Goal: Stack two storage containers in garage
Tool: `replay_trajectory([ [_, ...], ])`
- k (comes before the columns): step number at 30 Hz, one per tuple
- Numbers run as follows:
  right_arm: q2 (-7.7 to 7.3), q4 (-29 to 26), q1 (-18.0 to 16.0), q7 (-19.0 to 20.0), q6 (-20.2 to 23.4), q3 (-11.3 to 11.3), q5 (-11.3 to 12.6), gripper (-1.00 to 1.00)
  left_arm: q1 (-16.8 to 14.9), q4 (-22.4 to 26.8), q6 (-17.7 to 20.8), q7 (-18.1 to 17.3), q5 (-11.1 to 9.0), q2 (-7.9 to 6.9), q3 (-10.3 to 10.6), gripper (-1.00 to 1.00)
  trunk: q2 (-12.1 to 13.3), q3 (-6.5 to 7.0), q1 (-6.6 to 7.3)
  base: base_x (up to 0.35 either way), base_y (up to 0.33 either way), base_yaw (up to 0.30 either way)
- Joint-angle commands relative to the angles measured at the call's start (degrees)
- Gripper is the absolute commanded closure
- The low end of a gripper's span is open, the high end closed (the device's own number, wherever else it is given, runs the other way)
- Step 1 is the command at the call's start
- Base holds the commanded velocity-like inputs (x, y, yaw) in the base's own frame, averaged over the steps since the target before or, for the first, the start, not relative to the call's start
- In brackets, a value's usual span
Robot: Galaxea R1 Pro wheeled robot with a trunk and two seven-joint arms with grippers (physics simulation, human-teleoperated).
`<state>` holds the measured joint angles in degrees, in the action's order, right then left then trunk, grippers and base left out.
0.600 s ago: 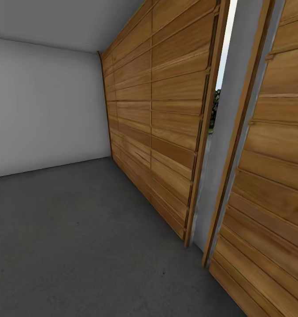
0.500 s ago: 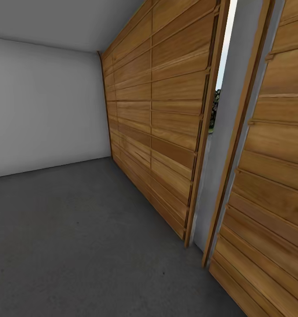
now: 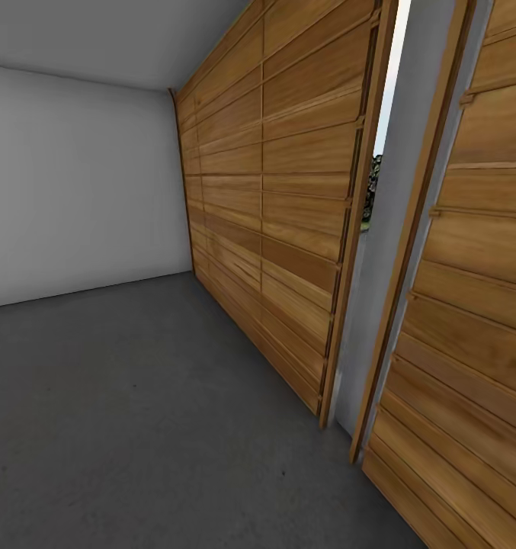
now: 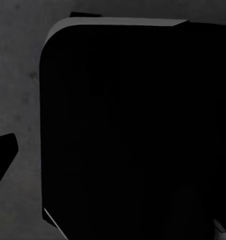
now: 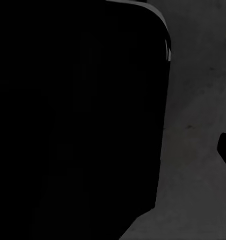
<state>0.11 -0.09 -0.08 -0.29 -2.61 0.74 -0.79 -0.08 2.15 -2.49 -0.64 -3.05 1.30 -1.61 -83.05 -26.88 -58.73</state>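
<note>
The head view takes in the garage: dark grey concrete floor across the lower left of the frame, a plain white wall at left, and 2 slatted wooden doors running down the right. Both wrist views look at speckled floor past a black rounded body; I cannot tell the state of either gripper's fingers.

Black rounded-corner robot body panel, thin grey edge; same matte black bulk.

floor below | wall left | slatted doors right
</note>
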Motion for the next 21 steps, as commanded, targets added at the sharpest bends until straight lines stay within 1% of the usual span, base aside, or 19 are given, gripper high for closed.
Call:
replay_trajectory([
  [1,0.00,0.00,-0.01,-0.04,-0.18,0.06,-0.04,-1.00,-0.01,0.01,-0.15,-0.07,-0.65,0.01,-0.13,-1.00,-0.02,-0.05,0.00,0.000,0.000,0.000],
  [3,-0.01,0.00,-0.01,-0.05,-0.28,0.06,0.02,-1.00,-0.01,0.03,-0.19,-0.07,-1.29,0.01,-0.14,-1.00,-0.02,-0.05,0.00,0.000,0.000,0.000],
  [7,0.01,0.00,-0.01,-0.06,-0.42,0.04,0.07,-1.00,-0.01,0.04,-0.22,-0.07,-1.40,0.02,-0.17,-1.00,-0.02,-0.05,0.00,0.000,0.000,0.107],
  [17,0.01,0.00,-0.01,-0.06,-1.20,-0.04,0.15,-1.00,-0.01,0.08,-0.22,0.00,-1.41,0.01,-0.01,-1.00,-0.02,-0.05,0.00,0.000,0.000,0.253],
  [21,0.07,0.04,-0.01,-0.06,-2.29,-0.10,0.17,-1.00,-0.01,0.05,-0.18,0.02,-1.46,-0.33,0.18,-1.00,-0.02,-0.05,0.00,0.000,0.000,0.275],
])
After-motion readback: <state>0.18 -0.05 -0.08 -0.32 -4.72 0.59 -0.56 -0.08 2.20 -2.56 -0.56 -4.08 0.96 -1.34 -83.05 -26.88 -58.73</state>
